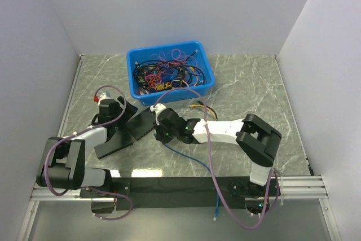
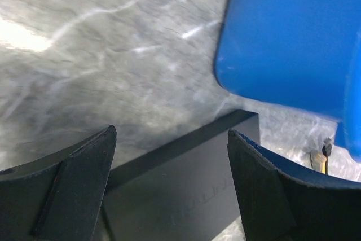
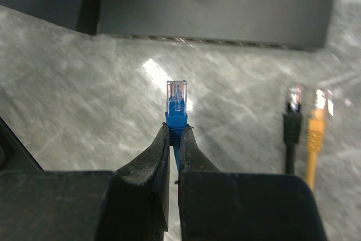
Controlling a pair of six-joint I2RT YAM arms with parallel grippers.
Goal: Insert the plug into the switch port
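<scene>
The switch (image 1: 141, 123) is a flat black box lying on the marble table just in front of the blue bin. In the right wrist view its front face (image 3: 214, 4) fills the top, with a thin row of ports along its lower edge. My right gripper (image 3: 176, 128) is shut on the blue plug (image 3: 176, 100), whose clear tip points at the switch with a gap of table between them. From above, the right gripper (image 1: 159, 115) sits at the switch's right side. My left gripper (image 2: 171, 131) stands wide open with the switch (image 2: 186, 190) between and below its fingers.
The blue bin (image 1: 163, 49), full of tangled cables, stands behind the switch and shows close in the left wrist view (image 2: 293, 32). A black plug (image 3: 293, 111) and a yellow plug (image 3: 316, 122) lie on the table right of my held plug. The blue cable (image 1: 189, 159) trails toward the near edge.
</scene>
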